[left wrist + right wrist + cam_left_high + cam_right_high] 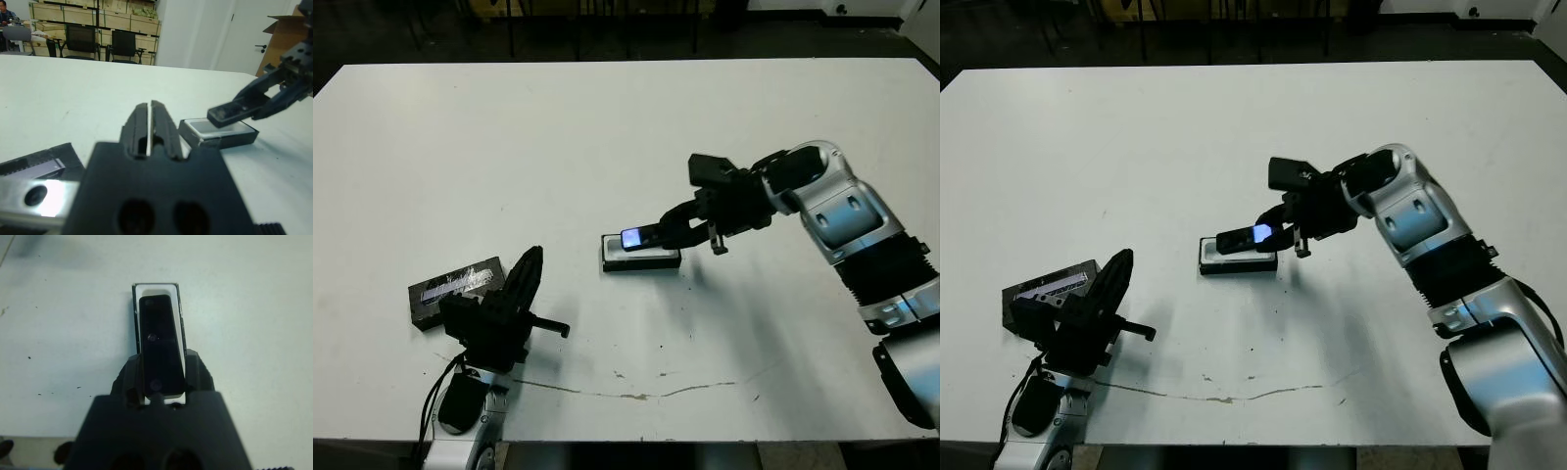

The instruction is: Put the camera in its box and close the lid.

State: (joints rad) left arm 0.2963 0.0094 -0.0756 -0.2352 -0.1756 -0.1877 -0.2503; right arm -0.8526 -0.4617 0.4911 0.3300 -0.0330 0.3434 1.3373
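Alignment between camera (641,238) and its box (640,259) is what the coming move turns on. The right gripper (677,229), at centre right of the head view, is clamped on one end of the camera, whose free end with the lit screen points toward the left of the frame. The box sits at the middle of the frame directly under the camera, its long axis running the same way. In the right wrist view the black bar lies lengthwise over the white interior, its far end just short of the far wall, with white showing along both long sides; in the left wrist view it hangs above the tray and tilted, not yet seated. So the next step is probably a straight lowering, with little turning. The left gripper (530,264), fingers pressed together and empty, rests at lower left just beside the lid (456,289), well apart from the box. That arm is nearer the lid.
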